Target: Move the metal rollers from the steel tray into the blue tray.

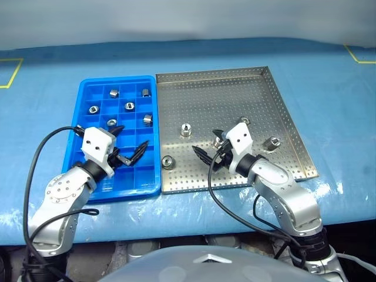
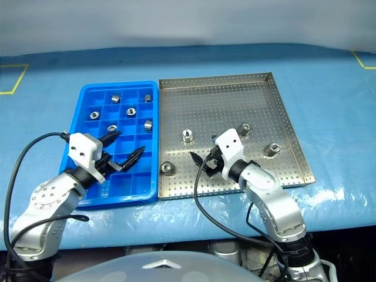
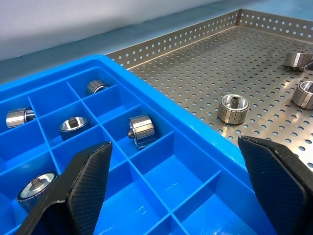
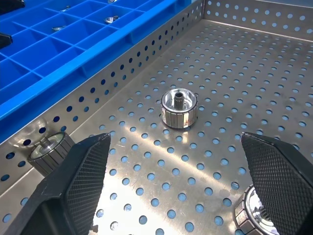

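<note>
Both hands, left (image 1: 129,148) and right (image 1: 210,147), gape empty; the right one half-hides a roller (image 1: 221,143).

A blue sheet (image 1: 329,94) is covering the desk, and yellow tape lines (image 1: 10,75) are showing at its far corners.

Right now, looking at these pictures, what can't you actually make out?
- Left eye view: one roller on the steel tray is largely hidden behind the right gripper.
- Left wrist view: a roller in the blue tray is partly hidden behind a finger.
- Right wrist view: a roller is cut off by the picture's edge.
</note>
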`<state>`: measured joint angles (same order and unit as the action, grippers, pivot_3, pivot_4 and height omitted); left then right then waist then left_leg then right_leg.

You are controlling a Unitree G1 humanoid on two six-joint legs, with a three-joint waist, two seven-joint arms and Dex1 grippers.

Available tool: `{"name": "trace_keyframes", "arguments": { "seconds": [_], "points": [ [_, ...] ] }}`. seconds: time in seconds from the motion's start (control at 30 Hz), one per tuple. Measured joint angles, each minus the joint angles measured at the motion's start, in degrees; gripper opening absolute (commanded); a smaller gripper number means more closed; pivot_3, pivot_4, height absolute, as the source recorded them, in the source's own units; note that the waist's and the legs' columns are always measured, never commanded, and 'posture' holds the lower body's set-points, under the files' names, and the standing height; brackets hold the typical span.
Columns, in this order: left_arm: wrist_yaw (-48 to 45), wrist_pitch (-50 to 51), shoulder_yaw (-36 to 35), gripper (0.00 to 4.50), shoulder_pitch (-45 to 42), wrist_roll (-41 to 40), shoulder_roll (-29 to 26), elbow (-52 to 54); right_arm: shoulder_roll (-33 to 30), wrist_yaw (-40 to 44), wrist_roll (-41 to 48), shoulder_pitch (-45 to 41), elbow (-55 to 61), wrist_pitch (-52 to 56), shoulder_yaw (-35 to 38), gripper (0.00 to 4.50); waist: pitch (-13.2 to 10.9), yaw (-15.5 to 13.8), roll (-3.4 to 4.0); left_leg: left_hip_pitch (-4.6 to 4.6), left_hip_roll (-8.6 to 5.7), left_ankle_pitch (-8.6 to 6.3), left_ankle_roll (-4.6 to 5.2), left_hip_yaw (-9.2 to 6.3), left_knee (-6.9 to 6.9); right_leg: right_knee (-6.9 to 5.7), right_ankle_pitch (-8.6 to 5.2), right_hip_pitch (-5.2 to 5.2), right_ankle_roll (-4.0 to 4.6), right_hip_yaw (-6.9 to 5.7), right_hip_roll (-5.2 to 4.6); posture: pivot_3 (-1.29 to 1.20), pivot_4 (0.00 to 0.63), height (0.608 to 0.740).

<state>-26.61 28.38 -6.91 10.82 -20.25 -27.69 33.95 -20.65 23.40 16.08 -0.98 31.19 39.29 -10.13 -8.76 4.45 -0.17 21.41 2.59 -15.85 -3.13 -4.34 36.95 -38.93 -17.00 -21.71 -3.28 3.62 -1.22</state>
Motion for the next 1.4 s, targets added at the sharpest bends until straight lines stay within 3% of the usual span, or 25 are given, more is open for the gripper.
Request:
{"name": "trace_keyframes", "arguments": {
  "seconds": [1.4],
  "points": [
    [-0.5,0.6,0.0,4.49,-0.9,-0.3,-0.7,0.0,0.4,0.1,-0.2,0.0,0.0,-0.1,-0.5,4.50,0.0,-0.1,0.00,0.01,0.00,0.00,0.00,0.00,0.00,0.00,0.00,-0.01,0.00,-0.01,0.00,-0.07,0.150,0.740]
  ]
}}
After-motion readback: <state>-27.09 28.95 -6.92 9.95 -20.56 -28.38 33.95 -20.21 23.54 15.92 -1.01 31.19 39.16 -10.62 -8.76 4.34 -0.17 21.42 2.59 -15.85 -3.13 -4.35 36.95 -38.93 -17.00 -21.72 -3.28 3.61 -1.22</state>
